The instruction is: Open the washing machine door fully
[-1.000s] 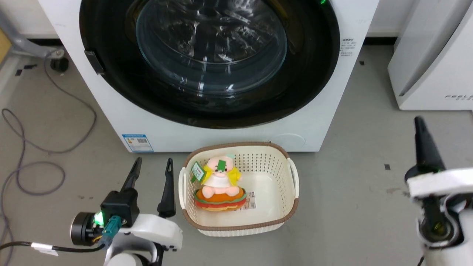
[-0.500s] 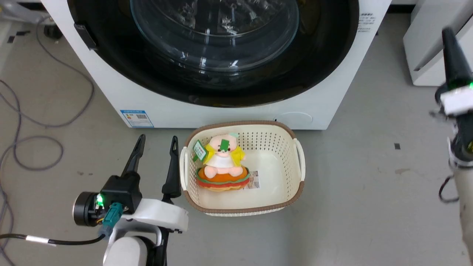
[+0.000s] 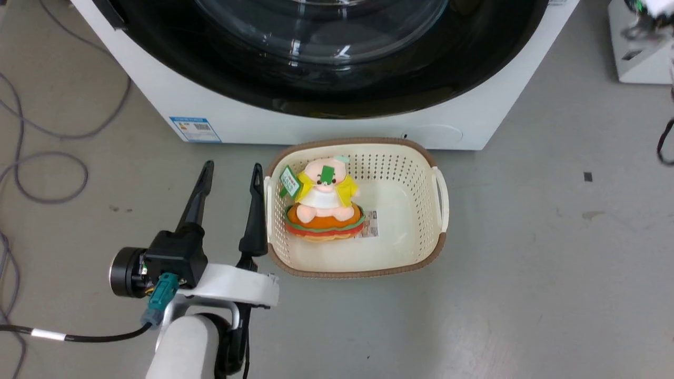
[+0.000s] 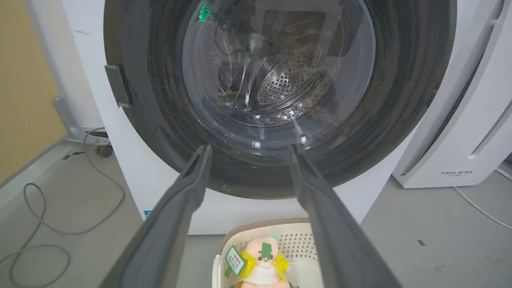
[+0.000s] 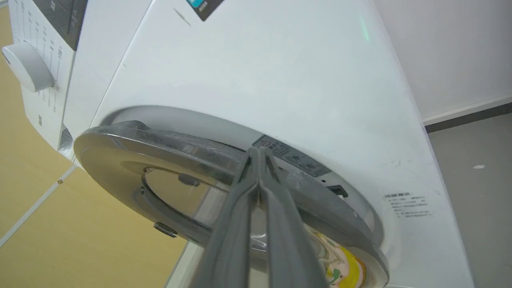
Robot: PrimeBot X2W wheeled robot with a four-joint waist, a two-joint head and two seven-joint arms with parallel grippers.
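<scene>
The washing machine door (image 4: 276, 96), partly open from the washing machine (image 3: 337, 123), looks heavy, rigid and slick with breakable glass, so its outer rim seems the safest hold, where the right gripper (image 5: 260, 154) points its pressed-together fingers, while the left gripper (image 3: 233, 166) hangs spread beside the basket (image 3: 439, 189).

The only word I can read is FEELBIRD, in grey capitals low on the white plastic appliance (image 4: 460, 140) standing beside the big white front-loading washing machine (image 4: 248, 214). The washer's blue-edged label (image 3: 195, 129) at its lower corner carries a barcode, but its print is too small for me. A grey sticker with a warning triangle (image 5: 280, 150) sits on the washer's white front. Its text is illegible, as is the block of small print (image 5: 408, 202).
</scene>
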